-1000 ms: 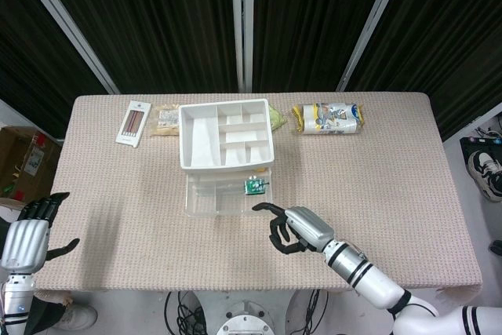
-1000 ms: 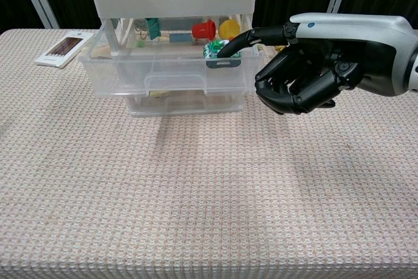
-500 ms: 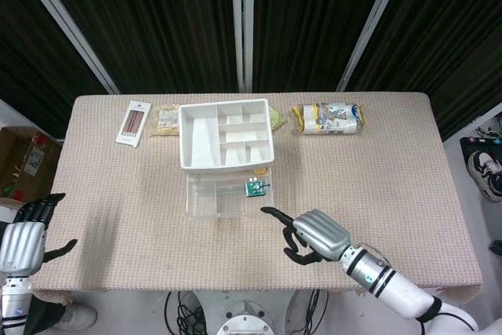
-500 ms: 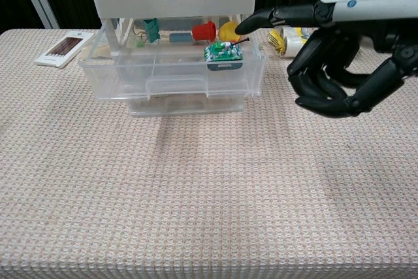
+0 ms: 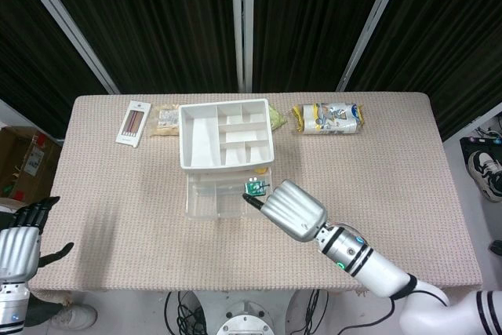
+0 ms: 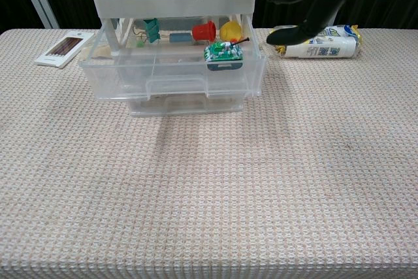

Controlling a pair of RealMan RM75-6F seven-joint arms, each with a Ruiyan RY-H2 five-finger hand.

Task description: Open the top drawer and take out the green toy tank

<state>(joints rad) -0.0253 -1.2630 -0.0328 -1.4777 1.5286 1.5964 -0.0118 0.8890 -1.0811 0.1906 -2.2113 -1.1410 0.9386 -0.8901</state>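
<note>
Your right hand (image 5: 292, 209) hovers at five o'clock of the open top drawer (image 5: 227, 195), a fingertip beside the green toy tank (image 5: 254, 187); your left hand (image 5: 20, 245) idles at the table's (image 5: 392, 194) eight o'clock edge.

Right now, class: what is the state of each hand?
Left hand: open, holding nothing, beside the table edge.
Right hand: above the open drawer, holding nothing; open or closed cannot be told.

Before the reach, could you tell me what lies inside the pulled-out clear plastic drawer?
In the clear plastic drawer: a green toy tank at front right; behind it, a red cup and other small toys.
</note>
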